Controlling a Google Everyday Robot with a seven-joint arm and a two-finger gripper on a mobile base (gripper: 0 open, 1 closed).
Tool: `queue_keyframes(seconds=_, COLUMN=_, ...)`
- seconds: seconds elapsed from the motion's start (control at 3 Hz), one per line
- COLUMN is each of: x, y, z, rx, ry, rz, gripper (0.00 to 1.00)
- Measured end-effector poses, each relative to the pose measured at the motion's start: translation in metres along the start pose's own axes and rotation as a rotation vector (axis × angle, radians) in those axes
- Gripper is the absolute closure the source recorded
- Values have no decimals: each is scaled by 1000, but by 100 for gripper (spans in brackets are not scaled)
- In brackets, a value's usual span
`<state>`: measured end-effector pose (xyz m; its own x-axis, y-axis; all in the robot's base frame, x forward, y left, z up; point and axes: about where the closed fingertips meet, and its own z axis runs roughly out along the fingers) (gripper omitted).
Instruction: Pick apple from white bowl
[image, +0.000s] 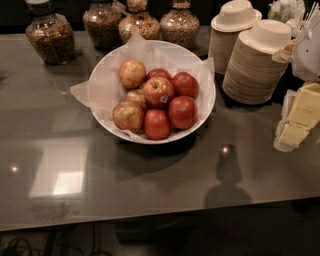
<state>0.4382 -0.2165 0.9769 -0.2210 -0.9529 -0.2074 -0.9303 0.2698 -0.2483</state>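
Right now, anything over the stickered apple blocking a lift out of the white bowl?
Nothing visible. The apple sits topmost in the white bowl; other apples lie only beside and under it. The gripper is partly in view at the right edge, well away from the bowl.

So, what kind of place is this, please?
Probably a self-service snack counter: a white bowl of apples, jars of dry snacks behind it, stacks of disposable bowls beside it. The gripper is partly in view.

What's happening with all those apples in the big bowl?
Nothing is touching them yet. The robot's tool is partly in view. The red apple with yellowish streaks and a small sticker sits atop the pile in the wide, paper-lined white bowl on the dark glossy counter, waiting to be picked.
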Motion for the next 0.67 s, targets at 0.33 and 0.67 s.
queue_keyframes(seconds=0.33, x=-1, y=-1, z=0, rx=8, ry=-1, rz=0, gripper=0)
queue_keyframes(seconds=0.67, x=-24, y=-8, z=0, rx=45, ry=-82, rz=-18, gripper=0)
